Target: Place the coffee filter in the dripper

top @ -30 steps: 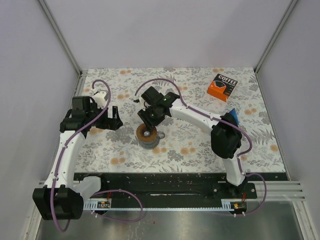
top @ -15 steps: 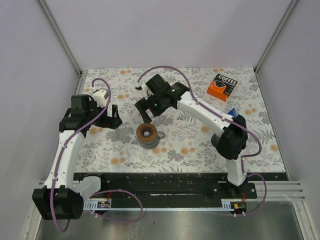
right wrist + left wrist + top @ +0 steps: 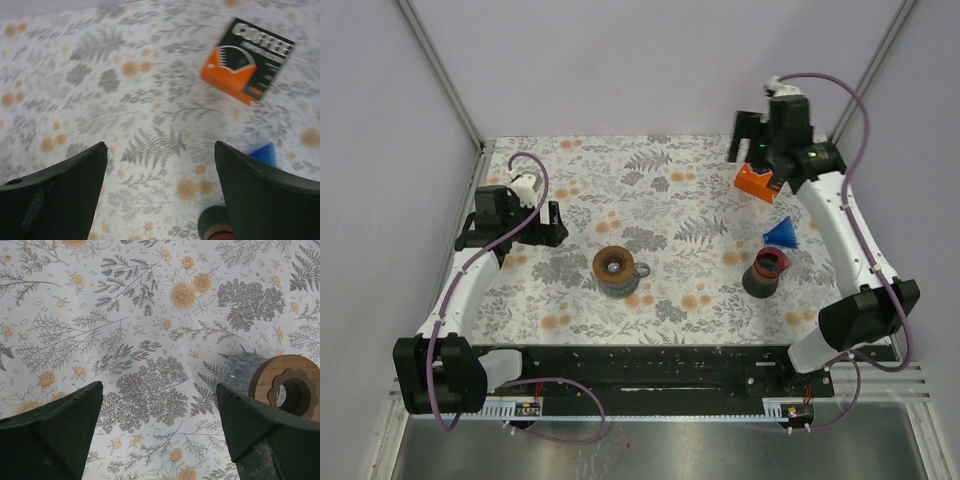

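Floral table (image 3: 700, 200). Left gripper (image 3: 159, 387): jaws wide, nothing between, at 9 o'clock of centre. Right gripper (image 3: 160, 145): jaws wide, nothing between, raised at 1 o'clock near orange filter box (image 3: 766, 172). Dripper (image 3: 613, 266), wooden collar, dead centre; filter inside, cannot tell. Dark cup (image 3: 766, 270) at 3 o'clock, blue cone (image 3: 781, 233) just beyond.

Even, diffuse light; soft faint shadows; right wrist view blurred, others sharp.

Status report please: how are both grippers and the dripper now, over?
Left gripper fingers open, near dripper, not touching. Right gripper fingers open, near orange coffee box. No filter seen in dripper. Nothing blocking it.
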